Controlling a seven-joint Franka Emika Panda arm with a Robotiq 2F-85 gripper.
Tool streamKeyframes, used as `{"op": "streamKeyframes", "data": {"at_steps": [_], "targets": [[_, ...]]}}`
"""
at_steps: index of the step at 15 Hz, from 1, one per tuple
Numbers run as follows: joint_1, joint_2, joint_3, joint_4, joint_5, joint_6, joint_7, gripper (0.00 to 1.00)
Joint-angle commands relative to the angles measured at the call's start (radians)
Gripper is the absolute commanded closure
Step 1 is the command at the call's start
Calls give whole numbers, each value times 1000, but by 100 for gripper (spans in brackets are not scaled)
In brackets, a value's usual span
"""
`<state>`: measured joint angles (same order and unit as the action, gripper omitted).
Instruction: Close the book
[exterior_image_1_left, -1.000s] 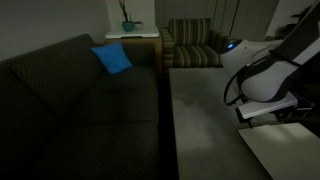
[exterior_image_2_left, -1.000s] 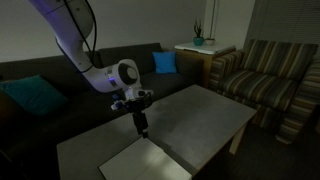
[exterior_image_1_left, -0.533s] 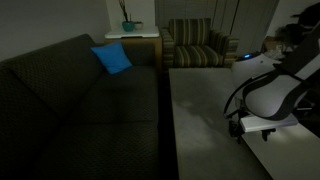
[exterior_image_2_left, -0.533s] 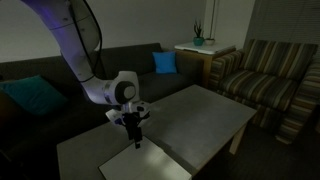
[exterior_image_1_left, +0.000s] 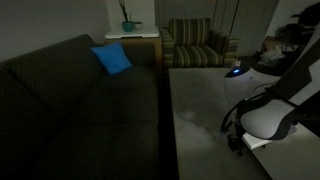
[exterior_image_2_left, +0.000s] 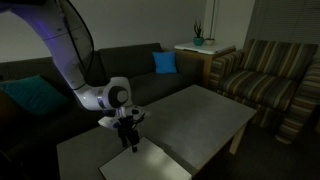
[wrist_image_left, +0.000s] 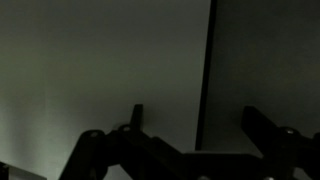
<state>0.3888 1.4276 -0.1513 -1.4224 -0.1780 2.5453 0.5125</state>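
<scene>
The book (exterior_image_2_left: 148, 164) lies flat and pale on the near end of the grey table (exterior_image_2_left: 200, 115). In an exterior view a broad part of it (exterior_image_1_left: 259, 143) shows below the arm. My gripper (exterior_image_2_left: 128, 146) points down at the book's far left edge, just above or touching it; it also shows in an exterior view (exterior_image_1_left: 238, 143). In the wrist view the gripper (wrist_image_left: 200, 120) is open and empty, its two fingers straddling a straight dark edge: the paler book surface (wrist_image_left: 100, 70) on the left, darker table (wrist_image_left: 265, 60) on the right.
A dark sofa (exterior_image_1_left: 70, 100) with a blue cushion (exterior_image_1_left: 112, 58) runs along the table. A second teal cushion (exterior_image_2_left: 35, 97) lies on it. A striped armchair (exterior_image_2_left: 265, 80) and a side table with a plant (exterior_image_2_left: 198, 42) stand beyond the table.
The arm has swung toward the near end of the table and lowered, bringing the gripper down to the book's edge. The book has not visibly moved.
</scene>
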Motion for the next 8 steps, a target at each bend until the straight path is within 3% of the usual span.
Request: {"op": "streamKeyframes", "data": {"at_steps": [1,5,8], "targets": [[129,1,-94,34,-44,-72,29,0],[226,3,-179,62,-122,-125,77,0],[225,19,-188,86,-145,-141,85,0]]}}
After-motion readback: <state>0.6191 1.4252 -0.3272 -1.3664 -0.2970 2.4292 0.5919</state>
